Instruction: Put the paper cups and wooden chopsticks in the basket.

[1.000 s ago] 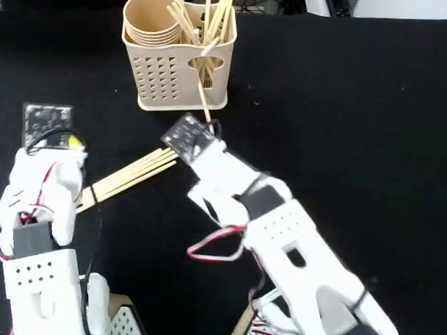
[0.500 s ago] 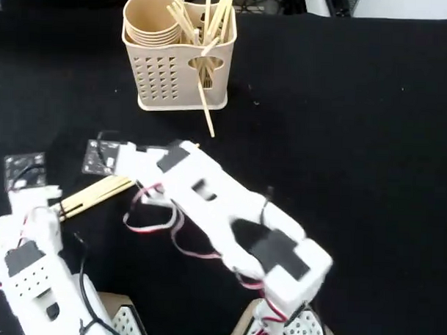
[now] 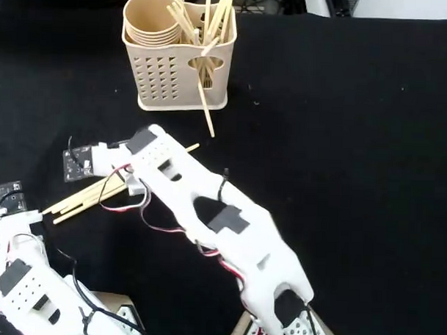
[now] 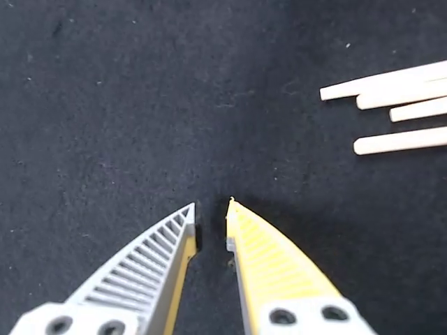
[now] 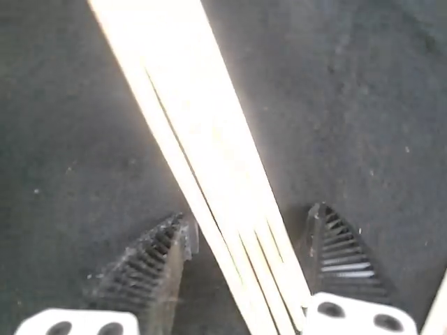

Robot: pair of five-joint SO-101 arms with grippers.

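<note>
The right arm has swung off the front of the basket to the loose wooden chopsticks, which lie flat on the tabletop well short of the basket, on its cup side. The right gripper now straddles this bundle with its jaws spread and nothing pinched yet, so a grasp looks imminent. The left arm has drawn back farther from the basket; the left gripper is nearly closed and empty. The paper cups already sit stacked inside the basket, and one stray chopstick leans against its front.
</note>
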